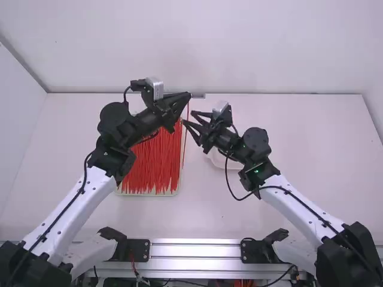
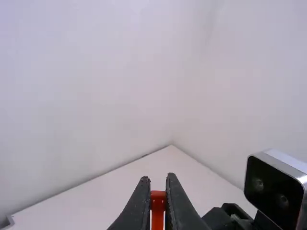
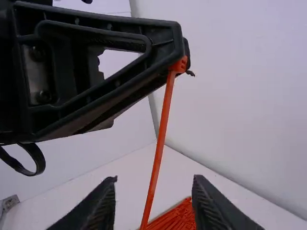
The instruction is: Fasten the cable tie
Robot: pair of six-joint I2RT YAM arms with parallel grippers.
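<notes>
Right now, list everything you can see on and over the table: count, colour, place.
held tie: one, red, hanging from the left gripper, its upper part between the right gripper's fingers
loose ties: many, red, piled on the tray
tray: one, cream, on the table left of the middle
white object: one, on the table under the right arm; cannot tell what it is
table: one, white
left gripper: one, black, raised over the tray's far end, shut on the held tie's top
right gripper: one, black, open, a finger either side of the held tie
</notes>
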